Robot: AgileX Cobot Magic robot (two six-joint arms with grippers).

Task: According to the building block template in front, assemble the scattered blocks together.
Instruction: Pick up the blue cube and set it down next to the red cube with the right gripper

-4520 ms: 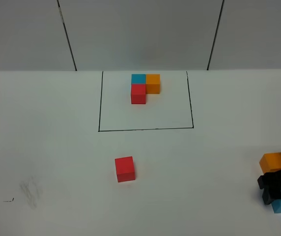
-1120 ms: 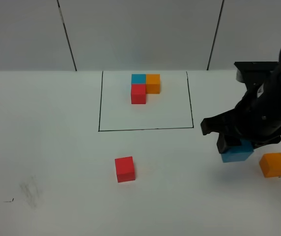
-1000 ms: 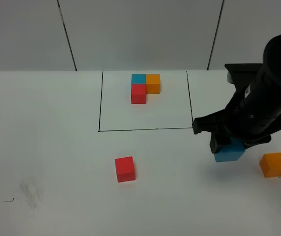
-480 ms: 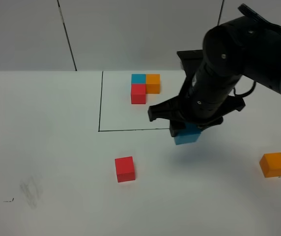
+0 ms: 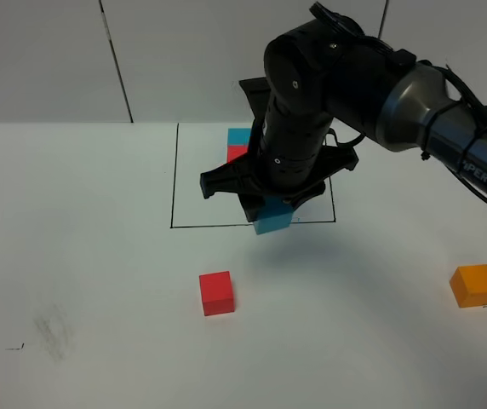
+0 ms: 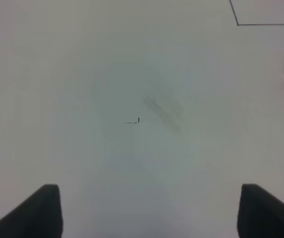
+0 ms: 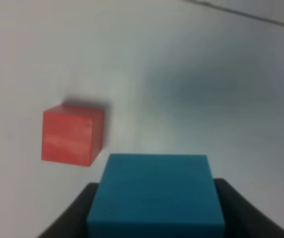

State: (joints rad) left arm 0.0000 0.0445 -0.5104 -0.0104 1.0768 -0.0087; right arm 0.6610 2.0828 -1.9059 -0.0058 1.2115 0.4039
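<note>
Blue cube (image 5: pixel 274 220) sits clamped in your right gripper (image 5: pixel 269 210), airborne at picture centre over the black rectangle's (image 5: pixel 174 179) lower line. Red cube (image 5: pixel 216 293) lies lower left of it, orange cube (image 5: pixel 472 285) at far right edge. Your left gripper (image 6: pixel 149 213) stands wide, holding nothing.

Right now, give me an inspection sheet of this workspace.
Surface: white table with a black-line frame.
Job's things: template partly hidden behind right arm; blue block held over the frame's front line; red block and orange block loose on the table.
Clutter: grey smudge, small pen marks.
End effectors: right end effector shut on blue block; left end effector open, empty.
Cables: dark cable along right arm.
Surroundings: grey wall panels.
</note>
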